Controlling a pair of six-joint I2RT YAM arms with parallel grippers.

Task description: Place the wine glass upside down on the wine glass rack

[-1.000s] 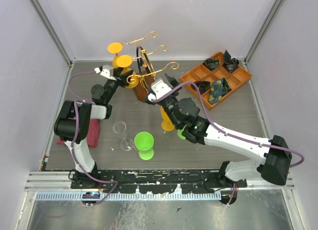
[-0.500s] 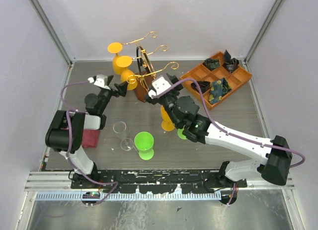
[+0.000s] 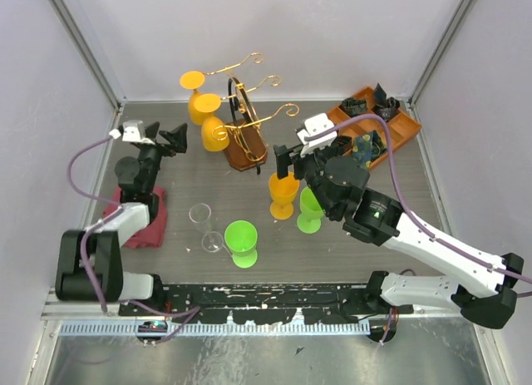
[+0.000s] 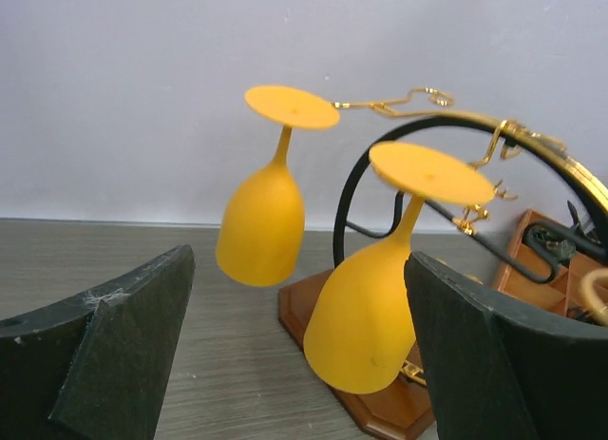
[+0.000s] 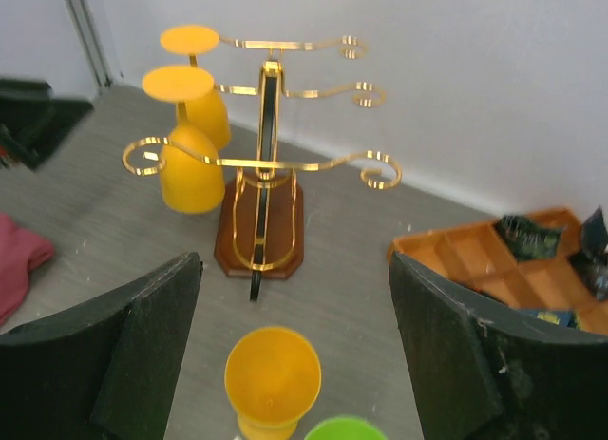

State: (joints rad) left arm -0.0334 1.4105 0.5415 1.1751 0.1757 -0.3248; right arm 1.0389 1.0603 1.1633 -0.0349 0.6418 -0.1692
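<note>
Grey wood-grain table [image 3: 191,165] filled the middle of the overhead view. The right gripper [image 5: 294,264] hung at centre frame with its jaws spread wide and nothing between them. In its wrist view the upright orange glass [image 3: 283,190] showed at the bottom edge, standing on the table between the two fingers. The left gripper [image 3: 169,135], at upper left, was likewise wide open and empty, facing the rack and apart from it. An orange tray [image 3: 399,131] lay at upper right. The rack [image 3: 247,155], gold wire arms on a brown wooden base, stood just above centre. From its left-hand arms hung the far orange glass [image 3: 199,109] and the near orange glass [image 3: 214,135], both upside down. A red cloth [image 3: 141,223] lay at left. One green glass [image 3: 241,235] stood near bottom centre, a second green glass [image 3: 310,204] just beside the upright orange one. One clear glass [image 3: 199,213] stood between cloth and green glass.
</note>
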